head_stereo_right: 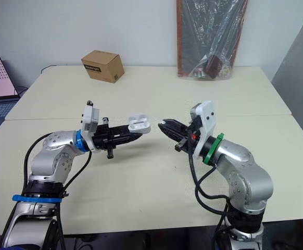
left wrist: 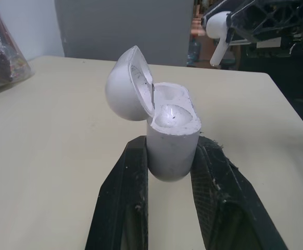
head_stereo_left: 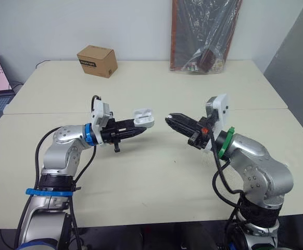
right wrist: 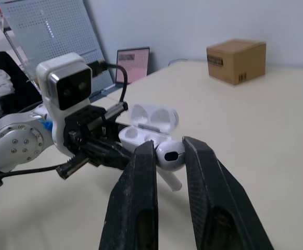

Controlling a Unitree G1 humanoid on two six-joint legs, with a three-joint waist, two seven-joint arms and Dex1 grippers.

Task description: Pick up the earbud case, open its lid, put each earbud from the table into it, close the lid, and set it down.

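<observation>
Pinched in my right gripper [right wrist: 169,146] is one white earbud [right wrist: 171,156], stem hanging down, and I'm holding it near the earbud case [left wrist: 173,130]. My left gripper [left wrist: 172,148] is clamping that case upright above the table [head_stereo_left: 156,177], its lid [left wrist: 126,83] flipped open. So I'm judging pickup and opening done, with seating this bud, closing and setting down left. Whether the other bud is in, I can't tell. At the back, the cardboard box [head_stereo_left: 97,61] is showing a dark label, too small to read.
</observation>
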